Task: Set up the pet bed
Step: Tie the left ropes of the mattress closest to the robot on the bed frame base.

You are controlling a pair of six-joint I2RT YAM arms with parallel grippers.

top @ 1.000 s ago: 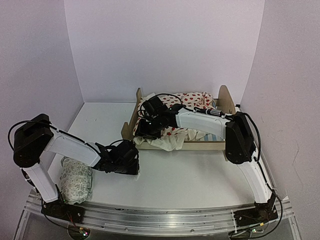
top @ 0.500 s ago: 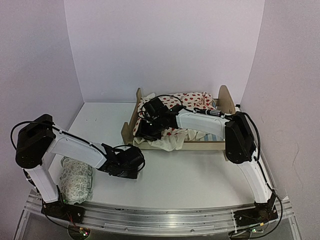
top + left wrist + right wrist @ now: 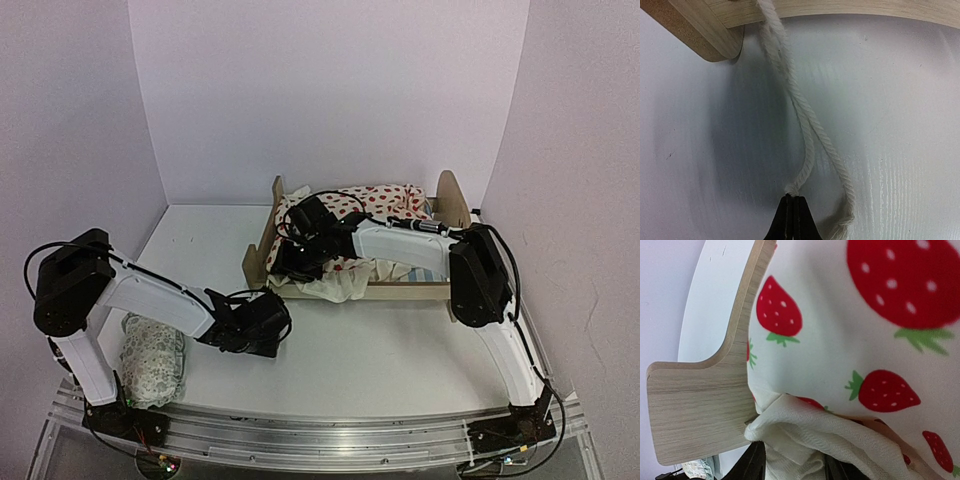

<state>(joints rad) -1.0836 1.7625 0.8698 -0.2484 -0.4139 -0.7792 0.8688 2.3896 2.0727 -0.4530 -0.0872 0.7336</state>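
Observation:
The pet bed (image 3: 400, 291) stands at the back middle, its low footboard (image 3: 262, 245) to the left and its rounded headboard (image 3: 452, 200) to the right. A cream blanket (image 3: 375, 200) with red strawberries lies bunched over it. My right gripper (image 3: 290, 262) is at the footboard end, part open around the blanket's cream ruffled edge (image 3: 805, 440), which fills the gap between its fingers (image 3: 752, 465). My left gripper (image 3: 272, 322) sits low on the table in front of the footboard. It is shut on one end of a white twisted cord (image 3: 805, 125) that runs down from the wooden frame (image 3: 840, 7).
A small pale patterned pillow (image 3: 152, 360) lies at the near left beside the left arm's base. White walls close in the table on three sides. The cord's other end (image 3: 842, 225) lies loose on the table (image 3: 900, 125) just right of my left fingertips.
My left gripper slid a little to the right and closed on the cord's end. The right arm has held still with the blanket.

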